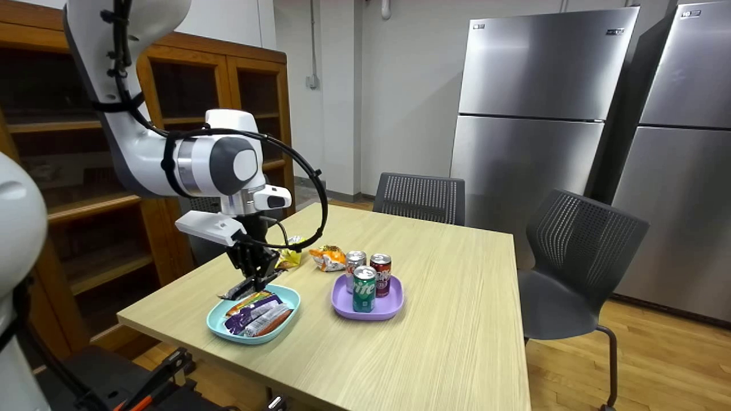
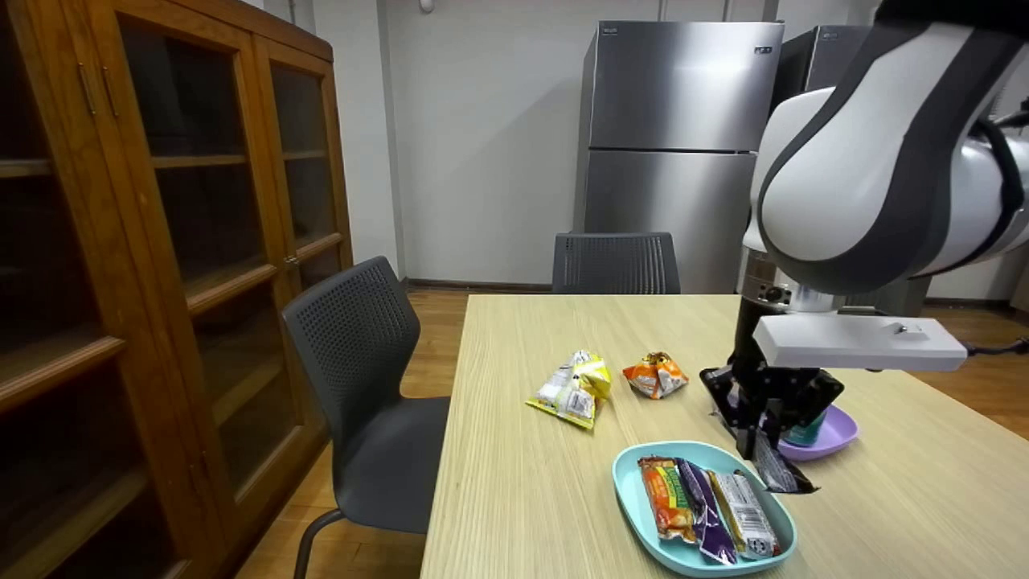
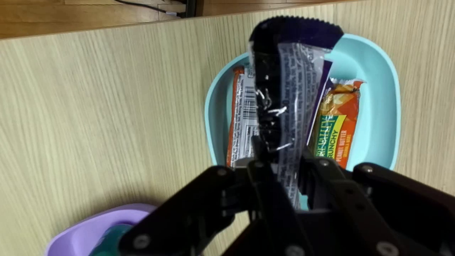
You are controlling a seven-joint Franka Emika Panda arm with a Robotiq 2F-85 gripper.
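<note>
My gripper (image 3: 280,156) is shut on a dark wrapped bar (image 3: 295,89) with a clear, printed back. It holds the bar above the teal plate (image 3: 376,106). In both exterior views the gripper (image 1: 260,278) (image 2: 757,450) is just over the plate's edge, and the bar (image 1: 237,290) (image 2: 781,473) sticks out from the fingers. In the plate lie an orange and green granola bar (image 2: 667,494), a purple bar (image 2: 706,511) and a silver bar with a barcode (image 2: 746,515). In the wrist view the held bar hides most of the purple one.
A purple plate (image 1: 341,308) beside the teal one holds a green can (image 1: 364,291), a dark red can (image 1: 381,275) and a silver can (image 1: 354,268). A yellow chip bag (image 2: 580,390) and an orange chip bag (image 2: 655,375) lie farther back. Chairs (image 2: 354,346) stand around the table.
</note>
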